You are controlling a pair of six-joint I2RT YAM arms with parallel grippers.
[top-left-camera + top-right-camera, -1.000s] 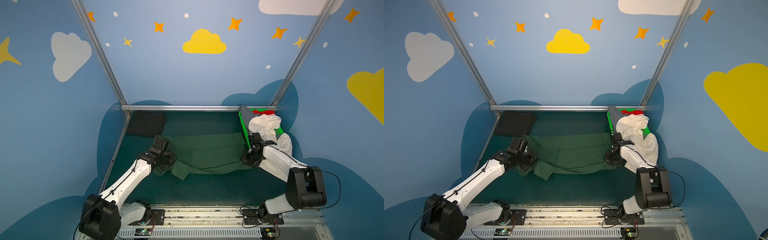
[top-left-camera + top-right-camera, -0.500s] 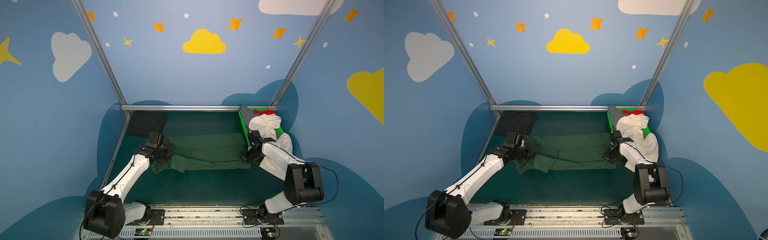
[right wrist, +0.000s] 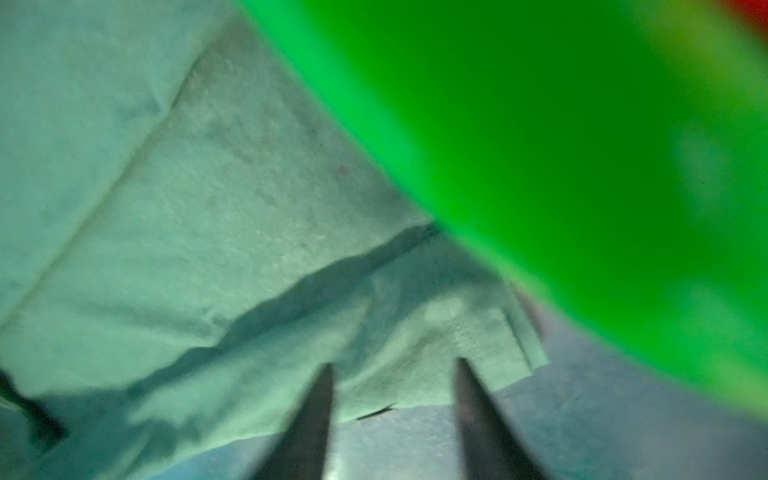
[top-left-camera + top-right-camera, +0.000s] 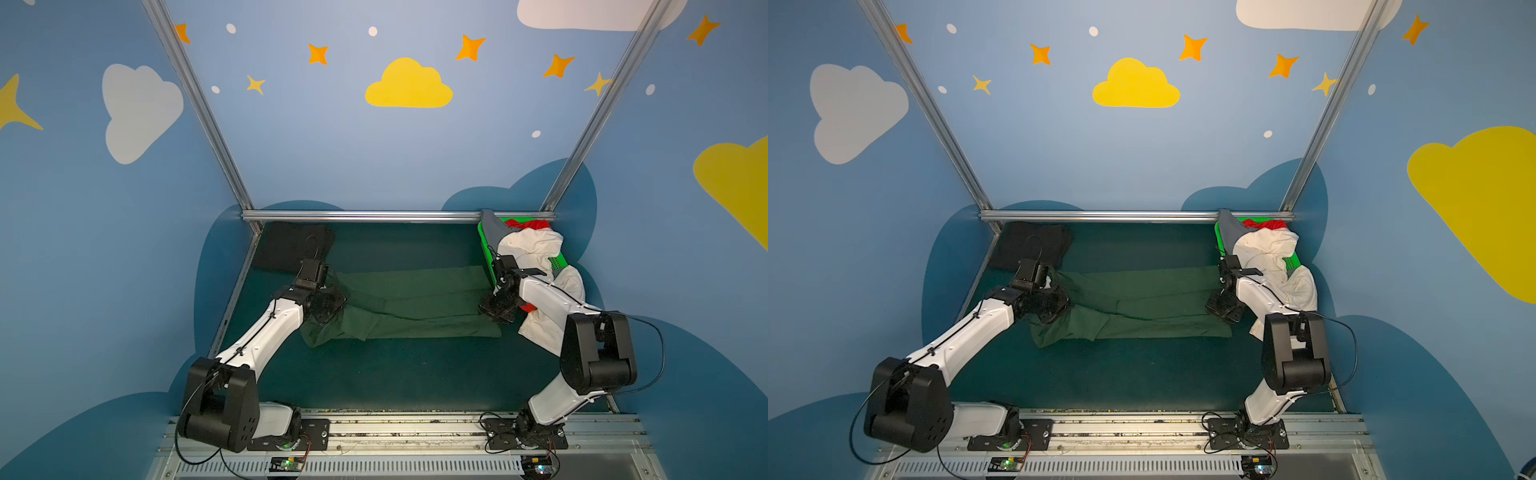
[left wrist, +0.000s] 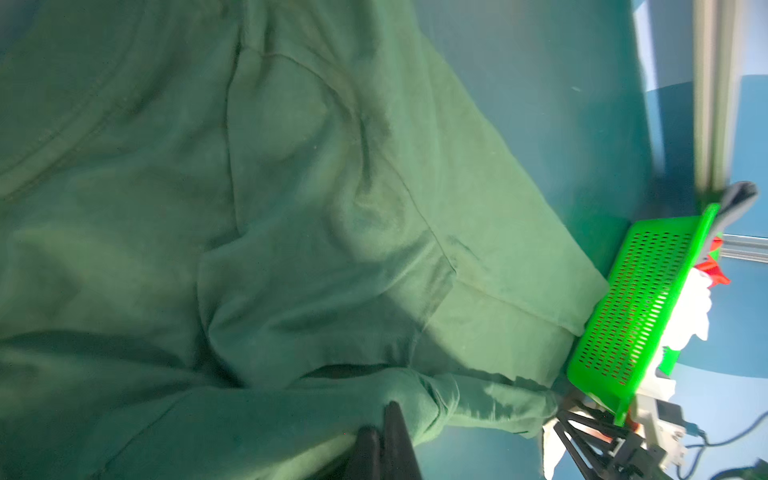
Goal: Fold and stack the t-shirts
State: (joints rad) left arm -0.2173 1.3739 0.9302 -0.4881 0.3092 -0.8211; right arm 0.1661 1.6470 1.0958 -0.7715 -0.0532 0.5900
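The left tool (image 5: 390,415) has its two dark fingers pressed together, and a folded edge of the dark green t-shirt (image 5: 291,232) is pinched between their tips. In both top views this tool (image 4: 328,305) sits low at the shirt's left end, where the cloth bunches into a loose lump toward the front of the worktop (image 4: 395,374).

The right tool (image 3: 392,365) has its fingers standing apart, with nothing caught between them. A corner of the green cloth lies flat just under and beyond the tips (the view is blurred, so I cannot tell whether the tips touch the fabric). In a top view this tool (image 4: 1223,307) points down at the shirt's right end, just beside the basket.

Between the two tools the dark green t-shirt (image 4: 415,303) lies stretched across the middle of the worktop as a long band, folded over on itself, with layered edges running along its length. Its right end reaches the foot of the bright green mesh basket (image 5: 636,299), which stands in the far right corner and fills much of the right wrist view as a green blur.

A cream-white t-shirt (image 4: 532,249) is heaped in the basket and spills over its near side, behind the right arm. A red t-shirt (image 4: 530,224) shows at the far rim, and a grey t-shirt (image 4: 490,226) hangs over the far left corner of the basket. In the far left corner of the worktop a black t-shirt (image 4: 286,247) lies flat, just beyond the left tool's wrist.
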